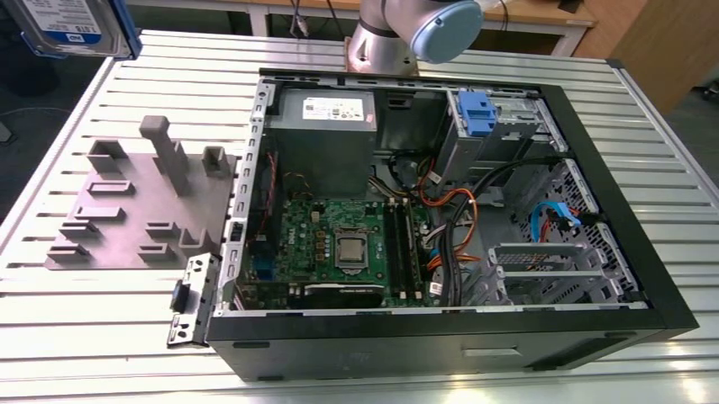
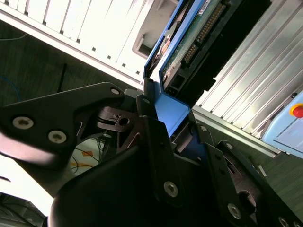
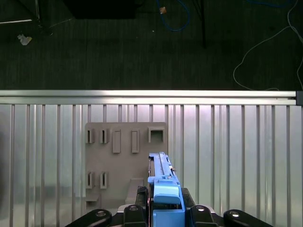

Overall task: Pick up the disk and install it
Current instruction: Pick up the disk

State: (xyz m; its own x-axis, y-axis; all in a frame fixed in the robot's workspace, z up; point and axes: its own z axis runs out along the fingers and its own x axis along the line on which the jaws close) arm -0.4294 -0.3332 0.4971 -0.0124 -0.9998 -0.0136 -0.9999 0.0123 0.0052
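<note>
Tool (image 3: 164,204) clamps the blue-framed, white-labelled disk (image 1: 70,25).

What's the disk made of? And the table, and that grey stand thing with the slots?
The disk seems to be silvery metal under a white-and-blue paper label, in a smooth blue frame that looks like plastic. The table looks like bare aluminium: shiny ribbed slats. The grey stand looks matte, probably plastic, though it is hard to be sure.
</note>
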